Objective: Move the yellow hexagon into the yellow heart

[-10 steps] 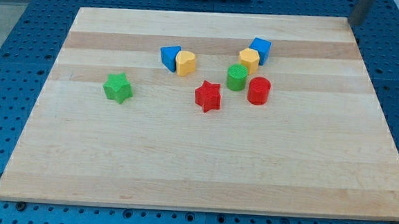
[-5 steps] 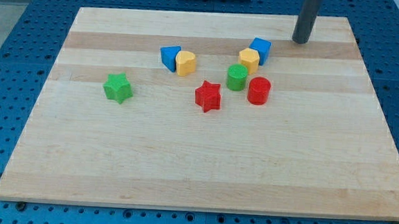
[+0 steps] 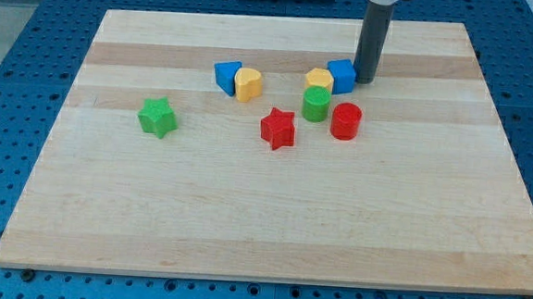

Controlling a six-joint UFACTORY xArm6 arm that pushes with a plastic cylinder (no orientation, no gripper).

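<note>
The yellow hexagon (image 3: 319, 79) sits right of the board's middle, near the view's top, touching a blue block (image 3: 341, 76) on its right. My tip (image 3: 363, 79) is against the blue block's right side. The yellow heart (image 3: 247, 83) lies to the left, pressed against a blue triangular block (image 3: 225, 76). A gap of bare wood separates the hexagon from the heart.
A green cylinder (image 3: 316, 104) stands just below the hexagon, with a red cylinder (image 3: 345, 121) to its right. A red star (image 3: 277, 128) lies below the heart. A green star (image 3: 157, 117) sits far left. The wooden board (image 3: 262, 214) rests on a blue perforated table.
My tip has come down and left from the top right corner to the blue block. The blue block and the yellow hexagon have shifted a little to the left.
</note>
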